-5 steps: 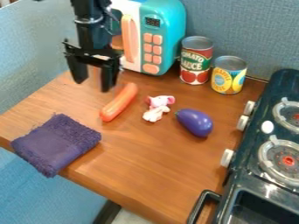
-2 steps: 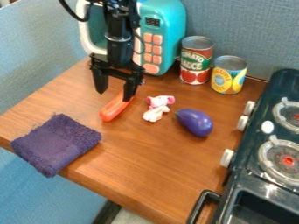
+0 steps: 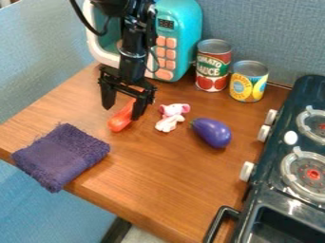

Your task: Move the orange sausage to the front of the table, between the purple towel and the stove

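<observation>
Right now the black gripper (image 3: 122, 114) hangs low over the left part of the wooden table (image 3: 168, 178), with the arm (image 3: 133, 40) coming down from the top edge in front of the turquoise microwave (image 3: 188, 28). Its two fingers are spread well apart and point down, with nothing pinched between them.

The orange sausage (image 3: 118, 124) lies on the table right at the gripper, slanting from lower left to upper right. Its lower end pokes out in the space between the fingertips, while one finger hides some of its upper part. From where I stand I can't tell whether that finger touches it.

Just to the right of the sausage sits a small pink and white toy (image 3: 170, 117), and to the right of that lies the purple eggplant (image 3: 213, 133). A dark purple towel (image 3: 60, 156) lies folded at the table's front left edge, one corner hanging over.

Toward the back, the red can (image 3: 213, 69) stands upright beside the microwave, with the shorter yellow can (image 3: 248, 84) close to its right. Along the right side is the dark stove (image 3: 277, 151), its white knobs (image 3: 247, 171) facing the table.
</observation>
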`<state>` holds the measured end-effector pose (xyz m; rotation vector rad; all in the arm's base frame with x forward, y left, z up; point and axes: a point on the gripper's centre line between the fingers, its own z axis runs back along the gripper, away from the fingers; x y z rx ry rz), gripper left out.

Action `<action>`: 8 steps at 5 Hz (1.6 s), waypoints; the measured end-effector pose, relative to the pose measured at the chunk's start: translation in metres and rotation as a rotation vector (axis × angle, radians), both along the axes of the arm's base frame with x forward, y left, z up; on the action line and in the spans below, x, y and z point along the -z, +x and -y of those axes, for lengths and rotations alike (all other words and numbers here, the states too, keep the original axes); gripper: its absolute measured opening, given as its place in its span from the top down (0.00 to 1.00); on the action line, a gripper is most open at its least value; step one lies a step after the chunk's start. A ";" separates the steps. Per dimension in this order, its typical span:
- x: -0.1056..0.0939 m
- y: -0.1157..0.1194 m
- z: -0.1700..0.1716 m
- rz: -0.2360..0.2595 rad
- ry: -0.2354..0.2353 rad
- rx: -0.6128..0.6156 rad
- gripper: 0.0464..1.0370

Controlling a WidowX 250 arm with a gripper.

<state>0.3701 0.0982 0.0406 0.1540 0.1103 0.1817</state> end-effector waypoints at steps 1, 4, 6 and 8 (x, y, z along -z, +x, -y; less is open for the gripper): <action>0.008 0.001 -0.002 -0.022 0.003 -0.010 0.09; 0.016 -0.001 0.005 -0.030 -0.186 0.023 0.48; -0.058 -0.035 -0.001 0.136 -0.145 0.104 0.48; -0.036 -0.066 0.070 0.031 -0.160 0.281 0.48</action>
